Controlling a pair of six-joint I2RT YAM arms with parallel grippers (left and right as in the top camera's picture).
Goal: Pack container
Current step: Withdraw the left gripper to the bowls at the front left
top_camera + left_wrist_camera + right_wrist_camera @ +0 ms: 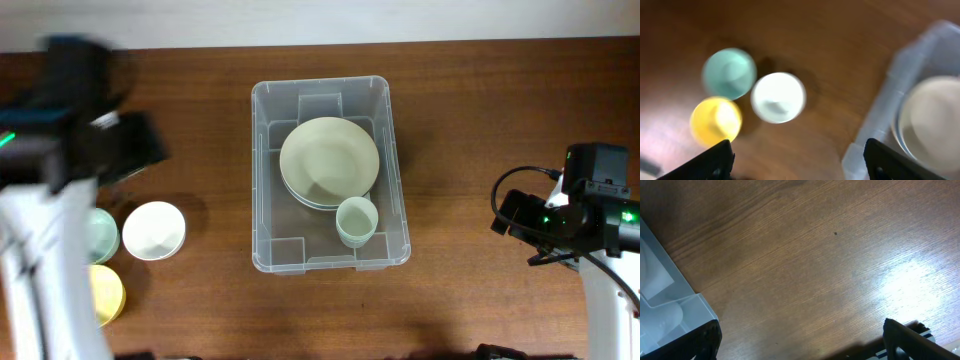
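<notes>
Overhead | container [268,205] on table [480,110] (brown wood) | pale strip [320,18], perhaps wall

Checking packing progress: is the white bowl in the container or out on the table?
Out. The white bowl sits upright on the table, left of the container and apart from it.

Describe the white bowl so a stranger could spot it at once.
Find the big clear container in the middle of the wooden table, then look to its left, where three small bowls cluster. The white bowl is the one nearest the container. Its neighbours are a mint green bowl and a yellow bowl; it alone is white.
</notes>
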